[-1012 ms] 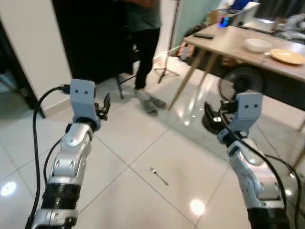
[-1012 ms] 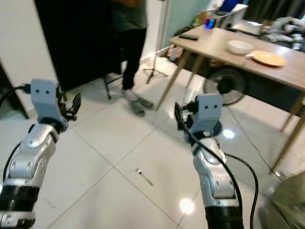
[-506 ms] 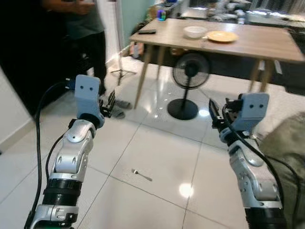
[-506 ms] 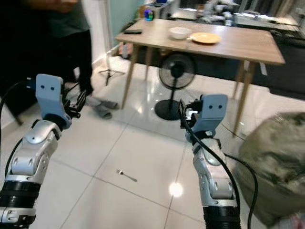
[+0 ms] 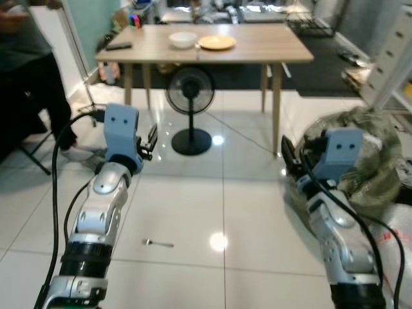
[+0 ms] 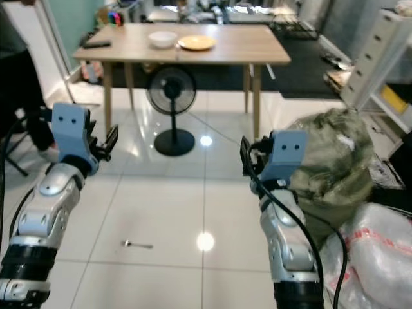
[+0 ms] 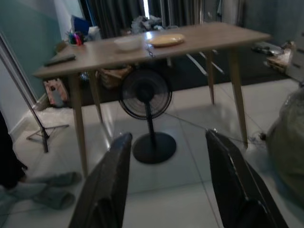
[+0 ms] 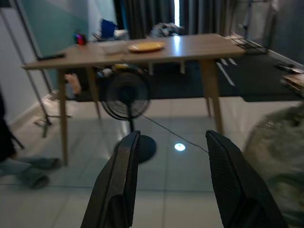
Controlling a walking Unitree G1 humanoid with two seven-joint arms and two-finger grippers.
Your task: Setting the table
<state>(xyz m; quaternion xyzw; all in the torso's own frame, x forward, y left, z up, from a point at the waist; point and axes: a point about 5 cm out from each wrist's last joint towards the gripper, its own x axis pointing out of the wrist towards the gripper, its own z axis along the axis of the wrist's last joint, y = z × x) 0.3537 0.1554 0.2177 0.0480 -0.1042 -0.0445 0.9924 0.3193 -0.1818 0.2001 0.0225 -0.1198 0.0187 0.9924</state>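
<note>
Little looks done: the desk (image 5: 270,51) at upper centre bears a bowl (image 5: 182,39) and plate (image 5: 217,42). A fork (image 5: 158,243) lies on the floor, lower left. Left tool (image 7: 166,185) and right tool (image 8: 172,183) gape wide, empty.

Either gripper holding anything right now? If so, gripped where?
Nothing is held. The left gripper and the right gripper are both open with nothing between the fingers. The fork lies on the floor, and the plate and the bowl sit on the table.
</note>
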